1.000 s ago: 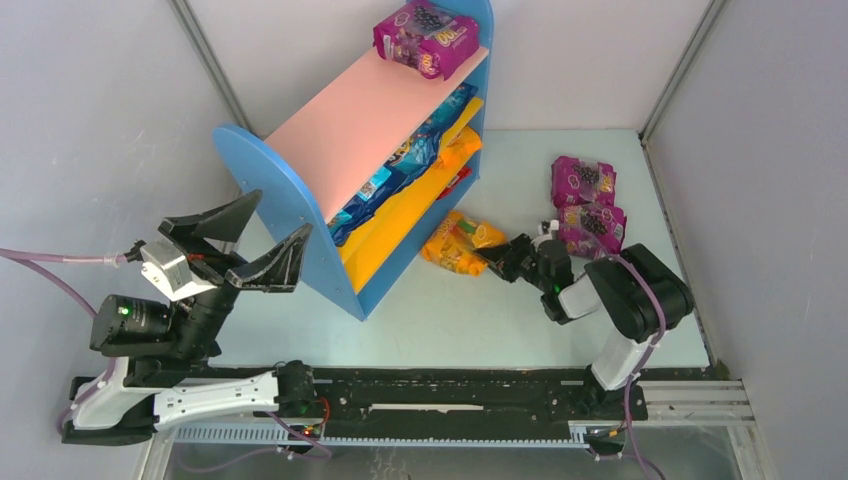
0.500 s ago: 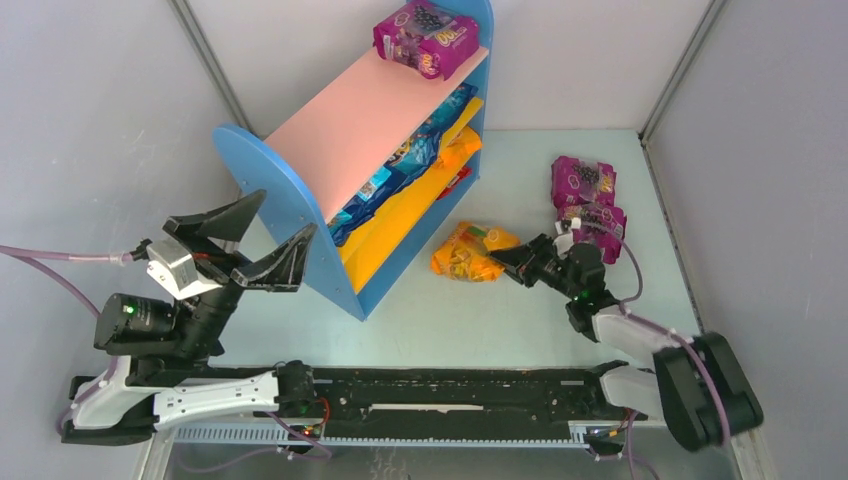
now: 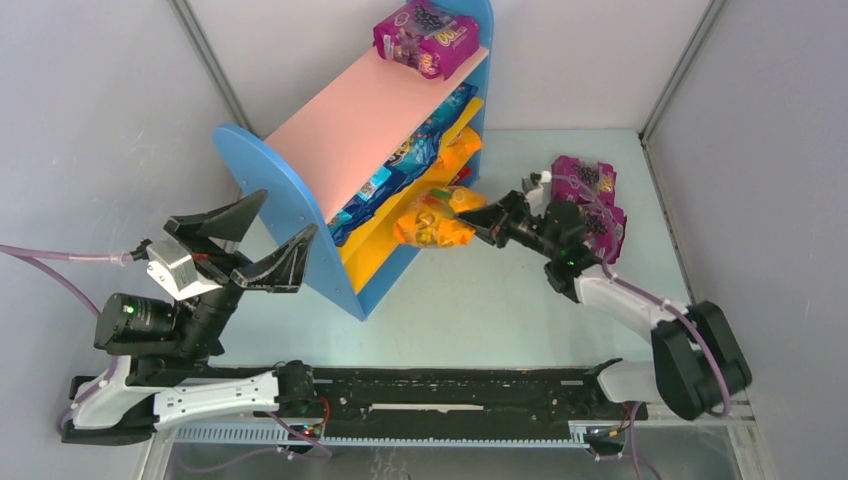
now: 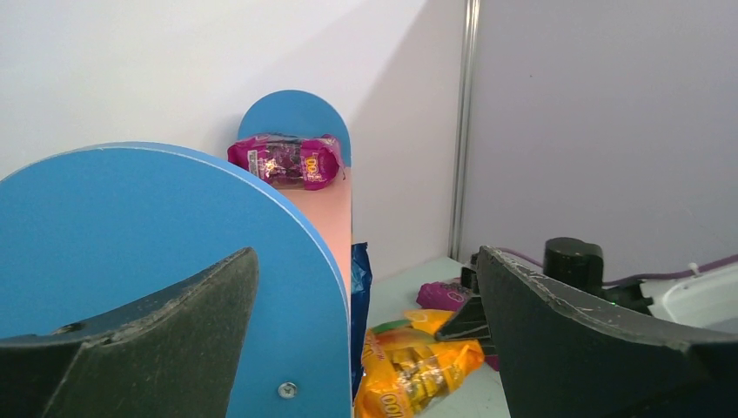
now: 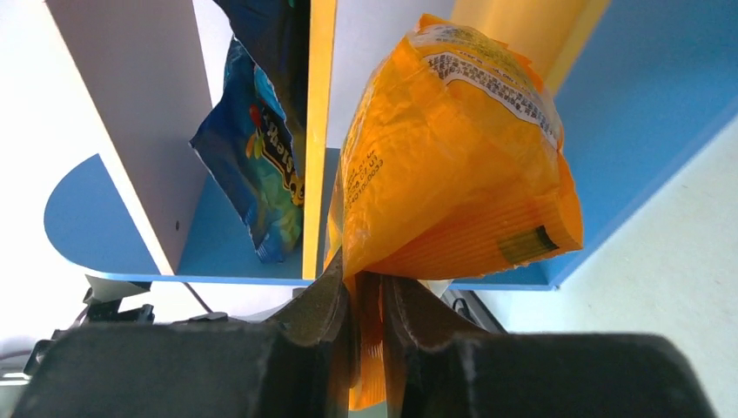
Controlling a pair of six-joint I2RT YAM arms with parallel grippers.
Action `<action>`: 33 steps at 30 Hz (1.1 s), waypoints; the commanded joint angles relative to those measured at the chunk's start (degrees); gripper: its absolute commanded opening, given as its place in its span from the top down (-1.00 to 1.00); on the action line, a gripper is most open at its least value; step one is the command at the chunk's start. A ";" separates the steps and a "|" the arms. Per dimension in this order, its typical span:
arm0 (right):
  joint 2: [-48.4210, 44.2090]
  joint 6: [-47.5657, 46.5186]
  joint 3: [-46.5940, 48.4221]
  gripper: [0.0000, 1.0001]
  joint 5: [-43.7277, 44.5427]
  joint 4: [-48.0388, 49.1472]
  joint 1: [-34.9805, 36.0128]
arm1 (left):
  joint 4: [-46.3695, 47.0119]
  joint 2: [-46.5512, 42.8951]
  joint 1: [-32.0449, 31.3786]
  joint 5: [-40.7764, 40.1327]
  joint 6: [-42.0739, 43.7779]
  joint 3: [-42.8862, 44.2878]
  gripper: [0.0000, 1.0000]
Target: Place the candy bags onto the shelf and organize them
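Note:
My right gripper (image 3: 480,222) (image 5: 367,287) is shut on the crimped end of an orange candy bag (image 3: 430,220) (image 5: 452,165). The bag hangs in the air right at the open front of the shelf (image 3: 350,120), level with its yellow lower boards (image 5: 318,131). Blue candy bags (image 3: 410,155) (image 5: 261,148) lie on the tier under the pink top, and another orange bag (image 3: 460,150) lies on the tier below them. One purple bag (image 3: 425,38) sits on the pink top. Two purple bags (image 3: 583,182) (image 3: 602,228) lie on the table behind my right wrist. My left gripper (image 3: 284,213) (image 4: 367,252) stands open beside the shelf's near blue side panel (image 4: 174,261), holding nothing.
Grey enclosure walls close in on the left, back and right. The black rail (image 3: 450,395) carrying both arm bases runs along the near edge. A purple cable (image 3: 40,265) trails from the left arm. Pale table surface (image 3: 480,310) lies between the shelf and the rail.
The right gripper lifted the orange bag off the table and carried it left and away, up to the shelf front. The left arm stayed put, still open.

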 commanded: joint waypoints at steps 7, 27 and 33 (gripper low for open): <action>19.16 4.46 16.61 0.83 9.41 16.25 7.75 | 0.87 -0.58 0.25 1.22 -0.90 0.29 -1.00; 35.07 -4.85 28.09 0.78 25.87 12.12 10.20 | 1.42 -2.18 2.41 3.38 -2.84 -0.60 -1.00; 32.80 -6.94 28.05 -0.24 19.58 8.25 9.97 | 1.47 -1.56 2.49 3.44 -3.11 -0.78 -1.00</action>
